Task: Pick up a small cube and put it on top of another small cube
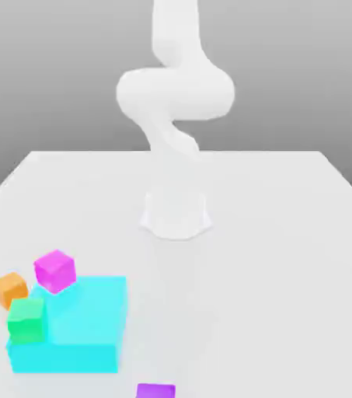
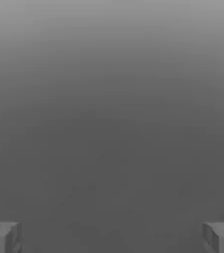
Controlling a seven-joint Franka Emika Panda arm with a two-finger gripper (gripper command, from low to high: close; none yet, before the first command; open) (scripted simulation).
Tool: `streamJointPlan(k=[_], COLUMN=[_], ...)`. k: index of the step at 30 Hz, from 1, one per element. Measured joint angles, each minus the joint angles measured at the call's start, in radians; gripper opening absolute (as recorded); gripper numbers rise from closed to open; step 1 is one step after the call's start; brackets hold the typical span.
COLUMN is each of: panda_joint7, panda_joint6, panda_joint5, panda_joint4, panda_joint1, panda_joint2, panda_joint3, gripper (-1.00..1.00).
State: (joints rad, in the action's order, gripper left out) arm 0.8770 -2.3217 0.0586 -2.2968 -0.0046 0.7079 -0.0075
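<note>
While the tool (image 2: 112,237) is wide open and holds nothing, the violet cube (image 1: 155,390) lies alone on the desk (image 1: 287,233), well apart from the cyan block (image 1: 81,326), toward the exterior view's right of it; the arm (image 1: 175,93) must reach there.

The small violet-purple cube (image 1: 155,391) was cut off by the lower edge of the exterior view, so that little more than its top face was seen. The arm (image 1: 175,93) was cut off by the upper edge of that view, and its hand could not be made out. Part of the big cyan block (image 1: 81,326) was covered by the green cube (image 1: 26,319) and by the magenta cube (image 1: 54,270). In the hand view, the two fingertips (image 2: 3,237) were cropped at the lower corners, with only their ends seen.
</note>
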Motion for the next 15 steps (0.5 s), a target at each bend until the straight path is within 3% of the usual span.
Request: streamJointPlan(k=[8,15], panda_joint7=[0.28,0.58], panda_joint6=[-0.066,-0.131], panda_joint5=[0.15,0.193], panda_joint4=[0.012,0.02], panda_joint1=[-0.025,-0.051], panda_joint2=[-0.301,-0.554], panda_joint3=[0.01,0.042], gripper=[0.0,0.0])
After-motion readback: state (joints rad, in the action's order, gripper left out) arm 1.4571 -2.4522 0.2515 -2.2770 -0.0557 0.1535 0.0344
